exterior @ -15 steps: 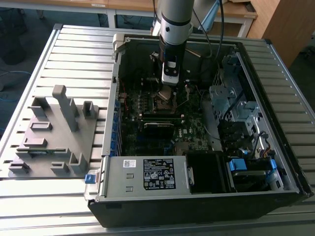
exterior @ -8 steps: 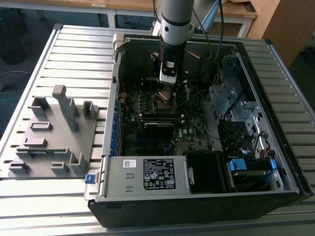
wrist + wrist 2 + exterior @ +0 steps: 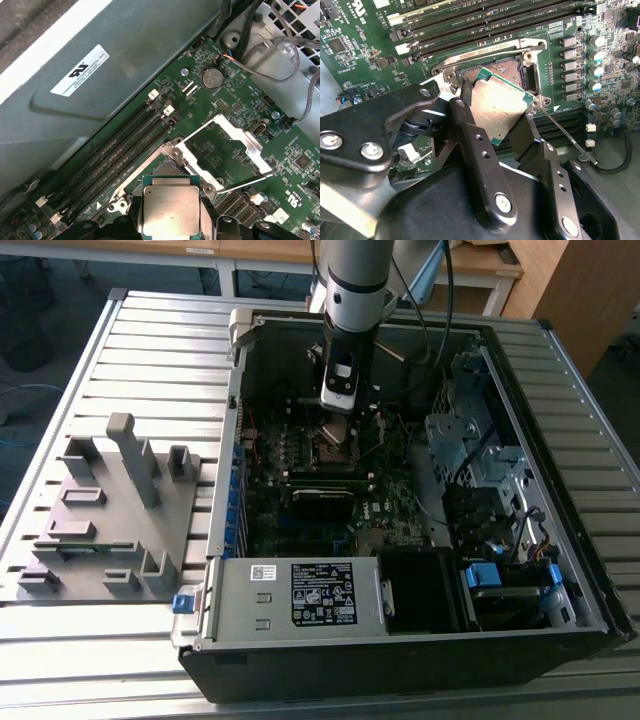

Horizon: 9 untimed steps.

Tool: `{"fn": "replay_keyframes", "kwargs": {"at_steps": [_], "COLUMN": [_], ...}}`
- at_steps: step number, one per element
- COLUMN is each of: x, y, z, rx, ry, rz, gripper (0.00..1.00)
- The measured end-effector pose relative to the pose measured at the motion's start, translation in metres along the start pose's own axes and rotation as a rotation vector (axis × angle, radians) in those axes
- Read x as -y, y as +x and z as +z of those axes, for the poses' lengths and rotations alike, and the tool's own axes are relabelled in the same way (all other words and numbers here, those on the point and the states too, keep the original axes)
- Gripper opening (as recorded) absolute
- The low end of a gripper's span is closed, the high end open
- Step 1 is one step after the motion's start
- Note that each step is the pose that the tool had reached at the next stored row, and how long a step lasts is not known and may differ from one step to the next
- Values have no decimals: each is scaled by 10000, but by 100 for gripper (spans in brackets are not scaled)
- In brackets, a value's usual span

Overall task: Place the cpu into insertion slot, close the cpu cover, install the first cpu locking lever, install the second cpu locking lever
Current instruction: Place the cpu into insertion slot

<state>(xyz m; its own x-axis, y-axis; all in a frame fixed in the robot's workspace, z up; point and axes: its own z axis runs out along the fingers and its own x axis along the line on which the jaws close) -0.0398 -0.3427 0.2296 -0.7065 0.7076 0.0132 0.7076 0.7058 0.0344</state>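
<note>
Grey fixture plate [image 3: 110, 510] at the exterior view's left, well apart from the work. Further right, inside the open computer case [image 3: 400, 675], gripper [image 3: 338, 405] clenched on the cpu [image 3: 497, 107], just over the insertion slot [image 3: 517, 75], apparently not yet seated. Beside it, cpu cover [image 3: 243, 137] flipped open, locking lever [image 3: 245, 182] unlatched. All four steps judged unfinished.

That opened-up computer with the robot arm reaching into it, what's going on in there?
A robot arm is working on the circuit board inside the computer case. Its gripper is shut on the cpu, holding it by two edges right over the insertion slot, not yet seated. The cpu cover is swung open beside the slot, so the cover has not been closed yet.
</note>
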Motion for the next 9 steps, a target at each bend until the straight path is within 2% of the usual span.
{"fn": "replay_keyframes", "kwargs": {"at_steps": [3,9], "x": [0,0], "y": [0,0], "z": [1,6], "rx": [4,32], "ry": [-1,-12], "rz": [101,920], "gripper": [54,54]}}
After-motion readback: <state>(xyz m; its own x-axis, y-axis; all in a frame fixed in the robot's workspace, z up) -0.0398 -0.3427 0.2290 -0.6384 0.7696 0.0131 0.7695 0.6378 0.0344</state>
